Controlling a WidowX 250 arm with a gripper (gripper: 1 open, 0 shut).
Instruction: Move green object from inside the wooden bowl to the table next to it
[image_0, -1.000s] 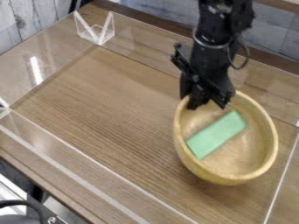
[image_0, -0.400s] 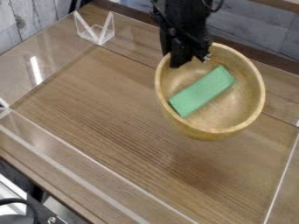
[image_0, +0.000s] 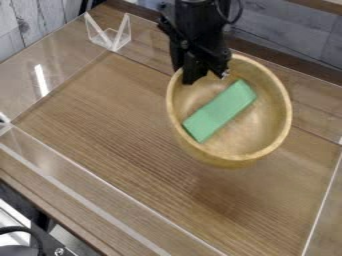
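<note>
The wooden bowl (image_0: 267, 135) hangs tilted a little above the table (image_0: 100, 125), right of centre, casting a shadow below. The green object (image_0: 218, 111), a flat mint block, lies slanted inside it. My black gripper (image_0: 201, 73) comes down from above and is shut on the bowl's far left rim. Its fingertips are partly hidden by the rim.
Low clear acrylic walls (image_0: 40, 80) border the tabletop on all sides. A small clear acrylic stand (image_0: 107, 32) sits at the back left corner. Bare wood-grain surface stretches left of and in front of the bowl.
The gripper has moved left and up, and the bowl has come with it by the rim, the green block still inside.
</note>
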